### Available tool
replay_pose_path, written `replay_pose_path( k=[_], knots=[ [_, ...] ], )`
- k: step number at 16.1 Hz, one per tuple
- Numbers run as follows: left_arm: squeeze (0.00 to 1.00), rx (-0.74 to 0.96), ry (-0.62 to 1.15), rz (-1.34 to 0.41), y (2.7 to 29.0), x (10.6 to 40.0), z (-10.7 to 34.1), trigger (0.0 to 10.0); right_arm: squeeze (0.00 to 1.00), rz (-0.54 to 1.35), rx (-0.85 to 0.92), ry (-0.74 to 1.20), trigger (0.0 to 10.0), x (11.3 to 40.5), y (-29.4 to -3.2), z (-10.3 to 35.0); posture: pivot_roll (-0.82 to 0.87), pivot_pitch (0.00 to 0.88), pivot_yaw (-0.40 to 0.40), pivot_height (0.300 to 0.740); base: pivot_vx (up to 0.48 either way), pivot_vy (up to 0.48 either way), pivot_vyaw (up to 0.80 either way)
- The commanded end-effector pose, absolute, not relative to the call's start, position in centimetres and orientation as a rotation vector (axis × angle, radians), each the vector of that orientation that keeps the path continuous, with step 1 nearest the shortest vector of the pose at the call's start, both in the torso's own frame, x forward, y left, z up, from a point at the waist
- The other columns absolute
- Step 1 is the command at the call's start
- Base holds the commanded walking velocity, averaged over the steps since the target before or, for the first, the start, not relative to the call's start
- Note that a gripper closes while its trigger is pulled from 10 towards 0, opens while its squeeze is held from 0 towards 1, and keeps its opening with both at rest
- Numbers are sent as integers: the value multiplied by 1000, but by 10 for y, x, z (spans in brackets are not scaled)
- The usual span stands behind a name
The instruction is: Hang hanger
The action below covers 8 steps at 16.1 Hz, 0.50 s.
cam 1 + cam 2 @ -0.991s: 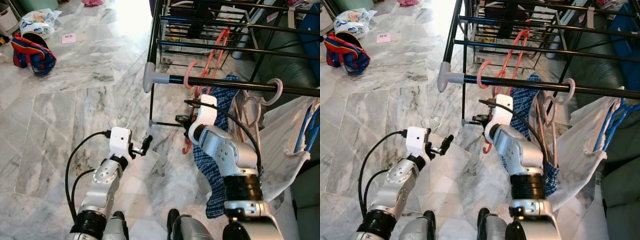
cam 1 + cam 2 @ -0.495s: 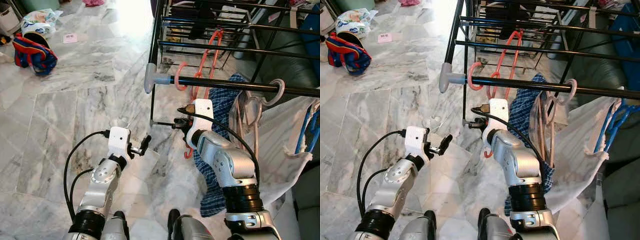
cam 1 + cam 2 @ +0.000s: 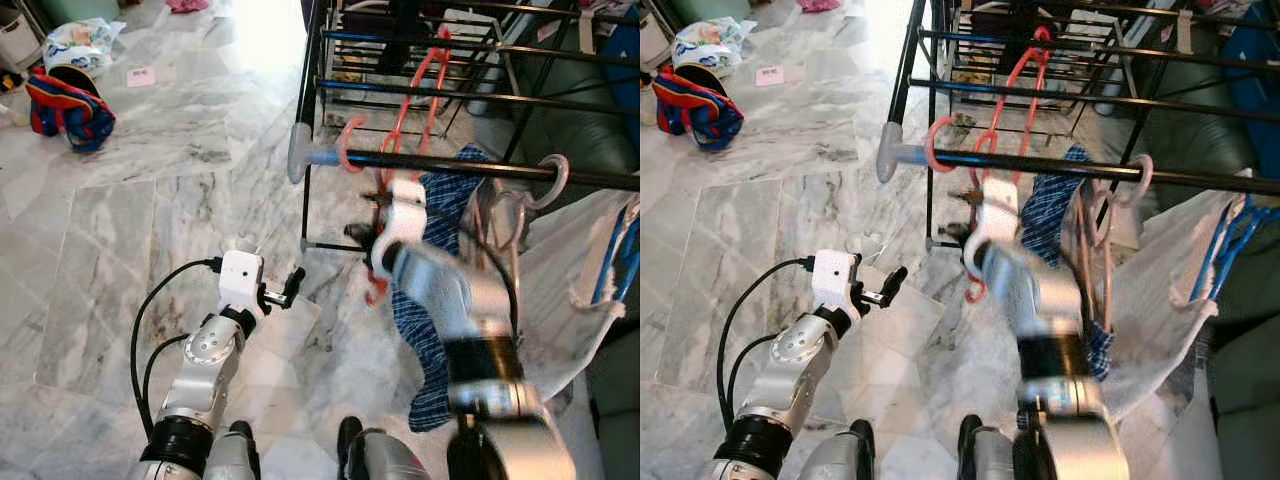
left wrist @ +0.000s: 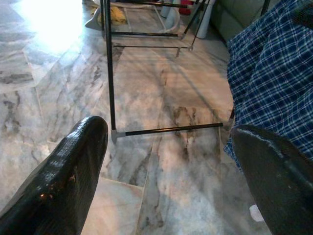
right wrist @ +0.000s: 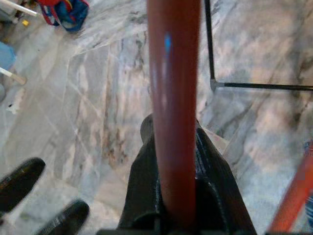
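Note:
An orange-red hanger (image 3: 347,140) has its hook curled over the black rail (image 3: 450,165) of a drying rack, close to the rail's grey end cap (image 3: 299,155). My right gripper (image 3: 368,236) is below the rail, blurred with motion. In the right wrist view the right gripper (image 5: 173,144) is shut on the hanger's red bar (image 5: 173,73). My left gripper (image 3: 292,283) is held low over the marble floor, left of the rack. It is open, with nothing between its black fingers (image 4: 68,166).
A blue checked cloth (image 3: 432,300) and a pale pink hanger (image 3: 548,178) hang further right on the same rail. A white bag (image 3: 585,300) hangs at the right. More rack bars (image 3: 420,95) lie behind. A red and blue bag (image 3: 68,105) lies far left.
The hanger's hook has slid left along the rail toward the grey end cap, and my right arm has moved with it. The left arm has barely moved.

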State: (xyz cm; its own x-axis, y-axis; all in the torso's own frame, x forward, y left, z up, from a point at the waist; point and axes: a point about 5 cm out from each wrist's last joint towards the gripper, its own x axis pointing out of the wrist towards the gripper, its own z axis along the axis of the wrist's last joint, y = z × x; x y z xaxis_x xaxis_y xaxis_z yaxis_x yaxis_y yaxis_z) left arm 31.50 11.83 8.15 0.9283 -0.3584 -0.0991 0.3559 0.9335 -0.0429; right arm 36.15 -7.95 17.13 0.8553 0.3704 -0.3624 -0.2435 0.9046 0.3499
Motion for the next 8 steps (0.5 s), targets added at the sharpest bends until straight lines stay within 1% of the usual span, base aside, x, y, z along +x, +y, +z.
replay_pose_path(
  k=[1, 5, 8],
  knots=[
    [0, -21, 128, -358, 120, 312, 76, 10000, 0, 324, 317, 285, 10000, 373, -85, 208, 31, 246, -14, 740, 0, 0, 0],
    [0, -21, 130, -353, 122, 311, 75, 10000, 0, 325, 350, 311, 10000, 378, -81, 207, 38, 248, -17, 740, 0, 0, 0],
    [0, -20, 129, -349, 123, 311, 75, 10000, 0, 279, 378, 347, 10000, 377, -83, 198, 43, 249, -16, 740, 0, 0, 0]
  ],
)
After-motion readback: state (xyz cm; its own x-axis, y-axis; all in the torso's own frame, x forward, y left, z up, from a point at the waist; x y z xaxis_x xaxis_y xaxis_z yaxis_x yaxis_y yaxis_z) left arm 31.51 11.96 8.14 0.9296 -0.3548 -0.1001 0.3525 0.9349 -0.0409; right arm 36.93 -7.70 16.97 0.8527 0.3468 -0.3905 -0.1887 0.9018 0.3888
